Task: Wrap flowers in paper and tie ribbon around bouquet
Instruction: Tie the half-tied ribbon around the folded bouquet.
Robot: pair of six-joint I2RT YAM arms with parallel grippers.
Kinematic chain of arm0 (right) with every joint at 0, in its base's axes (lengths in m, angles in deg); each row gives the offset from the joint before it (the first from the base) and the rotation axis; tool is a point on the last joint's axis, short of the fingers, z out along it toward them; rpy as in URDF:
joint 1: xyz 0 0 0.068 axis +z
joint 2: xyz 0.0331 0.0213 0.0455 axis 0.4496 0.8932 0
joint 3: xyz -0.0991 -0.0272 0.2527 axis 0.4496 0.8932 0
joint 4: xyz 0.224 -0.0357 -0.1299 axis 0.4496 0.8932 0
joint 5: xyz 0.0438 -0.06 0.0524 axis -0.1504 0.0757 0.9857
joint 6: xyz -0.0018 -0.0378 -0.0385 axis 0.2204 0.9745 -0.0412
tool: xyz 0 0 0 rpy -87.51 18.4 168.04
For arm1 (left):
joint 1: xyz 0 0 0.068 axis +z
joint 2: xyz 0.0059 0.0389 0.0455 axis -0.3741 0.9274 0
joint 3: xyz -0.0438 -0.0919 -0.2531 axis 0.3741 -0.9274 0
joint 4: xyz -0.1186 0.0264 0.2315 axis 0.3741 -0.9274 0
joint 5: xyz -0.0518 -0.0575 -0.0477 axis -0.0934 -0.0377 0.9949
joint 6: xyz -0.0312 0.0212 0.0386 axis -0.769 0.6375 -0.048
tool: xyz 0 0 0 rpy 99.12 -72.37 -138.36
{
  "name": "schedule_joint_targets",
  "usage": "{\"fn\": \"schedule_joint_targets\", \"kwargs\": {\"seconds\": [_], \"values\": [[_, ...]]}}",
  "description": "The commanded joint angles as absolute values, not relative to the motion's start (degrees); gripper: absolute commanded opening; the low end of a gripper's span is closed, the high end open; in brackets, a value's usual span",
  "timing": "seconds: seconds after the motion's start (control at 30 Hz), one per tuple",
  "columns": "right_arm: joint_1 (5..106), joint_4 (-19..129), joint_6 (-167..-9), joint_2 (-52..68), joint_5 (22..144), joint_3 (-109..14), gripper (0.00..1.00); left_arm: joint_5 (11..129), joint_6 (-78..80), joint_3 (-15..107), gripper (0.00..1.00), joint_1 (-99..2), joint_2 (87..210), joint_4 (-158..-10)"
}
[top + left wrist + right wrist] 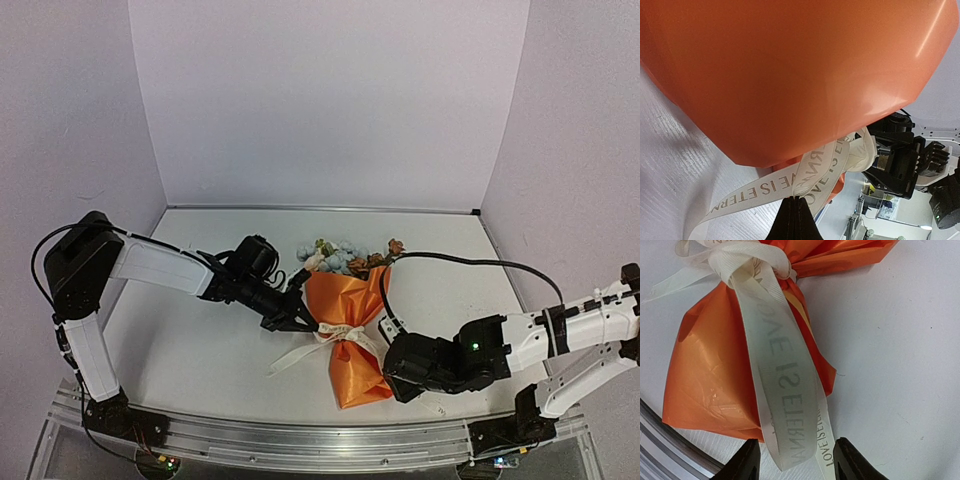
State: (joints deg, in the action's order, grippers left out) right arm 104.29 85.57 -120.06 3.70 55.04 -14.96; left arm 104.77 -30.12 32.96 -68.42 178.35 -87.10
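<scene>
Right wrist, ribbon (785, 390): long axis runs out between my parted right jaws, unpinched
Ribbon loop: pinched in my closed left jaws

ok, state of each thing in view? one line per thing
flowers: wrapped, blooms sticking out of the paper's far end
paper: wrapped around the stems, cinched at the middle, lying down
ribbon: knotted around the paper, tails loose
left gripper: shut, pinching the ribbon
right gripper: open, a ribbon tail between its fingers, not gripped
</scene>
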Motion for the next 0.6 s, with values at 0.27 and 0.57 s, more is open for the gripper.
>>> {"fn": "schedule_joint_targets", "kwargs": {"seconds": [0.27, 0.57], "values": [[104.9, 85.8, -123.7, 5.7, 51.5, -15.6, 0.41, 104.3, -30.7, 31.8, 0.0, -68.5, 176.2, -84.2], [104.2, 86.0, -123.2, 7.3, 49.6, -16.1, 0.3, 103.9, -31.2, 30.5, 0.0, -68.5, 175.7, -83.6]]}}
